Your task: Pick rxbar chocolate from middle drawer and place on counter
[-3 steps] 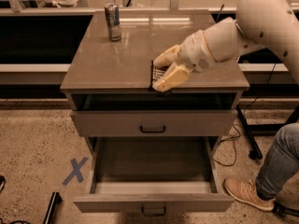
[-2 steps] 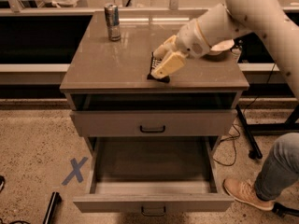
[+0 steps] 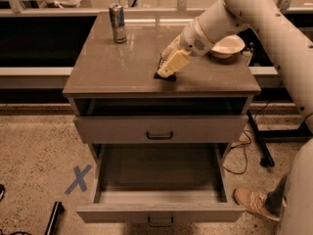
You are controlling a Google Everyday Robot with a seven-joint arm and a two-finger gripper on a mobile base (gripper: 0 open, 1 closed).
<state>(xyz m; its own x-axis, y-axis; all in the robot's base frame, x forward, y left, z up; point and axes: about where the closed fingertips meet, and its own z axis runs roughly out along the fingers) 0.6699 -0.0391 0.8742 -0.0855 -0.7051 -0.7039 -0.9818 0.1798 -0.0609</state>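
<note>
Dim, warm light; pale glare streaks the counter [image 3: 112,67] behind the pincer [image 3: 165,71] at its middle.

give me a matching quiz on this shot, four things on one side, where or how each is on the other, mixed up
1 silver can
2 rxbar chocolate
3 middle drawer
4 gripper

A pulled open
B back left of the counter
C on the counter, under the gripper
D above the counter's middle, at the bar's top

Pairs: 1-B, 2-C, 3-A, 4-D
</note>
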